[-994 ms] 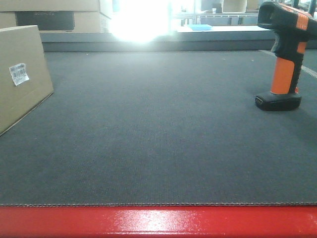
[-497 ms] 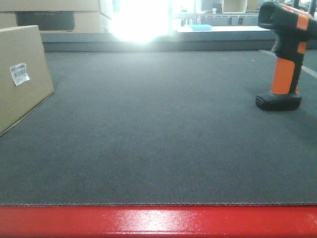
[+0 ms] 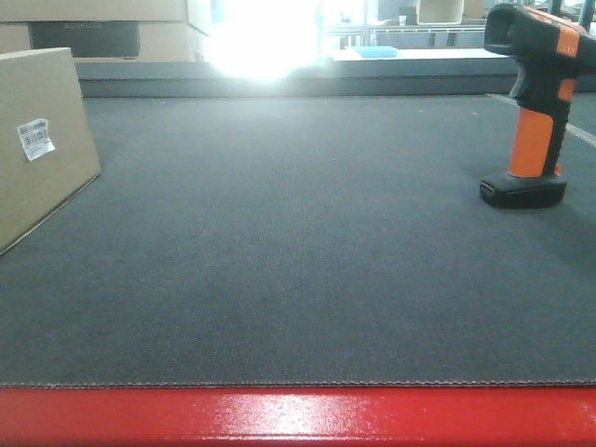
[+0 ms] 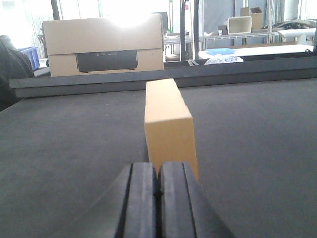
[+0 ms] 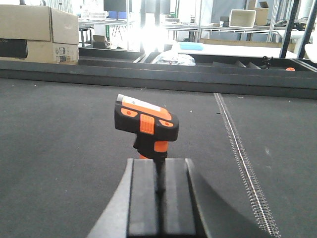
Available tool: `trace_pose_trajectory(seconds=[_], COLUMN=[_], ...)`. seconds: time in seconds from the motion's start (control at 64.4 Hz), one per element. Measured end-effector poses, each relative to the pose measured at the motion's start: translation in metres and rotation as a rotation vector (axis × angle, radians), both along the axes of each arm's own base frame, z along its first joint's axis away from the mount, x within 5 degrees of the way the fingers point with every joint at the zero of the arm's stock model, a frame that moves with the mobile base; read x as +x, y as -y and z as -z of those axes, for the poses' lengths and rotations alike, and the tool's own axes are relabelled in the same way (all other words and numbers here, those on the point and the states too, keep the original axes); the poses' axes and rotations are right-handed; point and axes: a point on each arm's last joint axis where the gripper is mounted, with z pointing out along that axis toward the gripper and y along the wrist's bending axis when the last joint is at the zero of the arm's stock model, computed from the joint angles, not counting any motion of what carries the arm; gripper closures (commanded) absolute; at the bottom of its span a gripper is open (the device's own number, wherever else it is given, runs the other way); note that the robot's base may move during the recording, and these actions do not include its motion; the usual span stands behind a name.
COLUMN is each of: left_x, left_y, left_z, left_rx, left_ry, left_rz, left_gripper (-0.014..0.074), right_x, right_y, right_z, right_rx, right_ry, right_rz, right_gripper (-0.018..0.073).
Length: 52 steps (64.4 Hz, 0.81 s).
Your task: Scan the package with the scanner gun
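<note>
Dark grey felt matting (image 3: 298, 242) covers the whole table, edged in red (image 3: 298, 414) at the bottom of the front view, with window glare and shelving behind. Far left stands the package (image 3: 37, 140), barcode label (image 3: 35, 138) facing inward; far right the scanner gun (image 3: 533, 102) stands upright on its base. From the wrist views, the left gripper (image 4: 157, 193) is clenched shut, the package just beyond its tips; the right gripper (image 5: 159, 191) is likewise closed, empty, the scanner gun directly ahead. Beige boxes with dark panels (image 4: 104, 47) sit beyond the table.
</note>
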Motion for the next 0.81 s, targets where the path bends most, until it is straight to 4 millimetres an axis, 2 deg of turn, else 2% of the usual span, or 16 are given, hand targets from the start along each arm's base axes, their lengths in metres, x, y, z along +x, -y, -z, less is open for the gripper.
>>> trace_pose_trajectory(seconds=[0.124,0.807], left_x=[0.0003,0.0], left_y=[-0.0001,0.0], left_z=[0.0072,0.0051], left_rx=[0.0,0.0], left_ry=[0.003,0.03], left_rz=[-0.001,-0.001], left_gripper=[0.0707,0.0707], right_x=[0.0,-0.0004], right_y=[0.0,0.0], right_z=[0.0,-0.0002], right_rx=[0.0,0.0], right_ry=[0.0,0.002], right_rz=[0.0,0.0], right_gripper=[0.0712,0.0712])
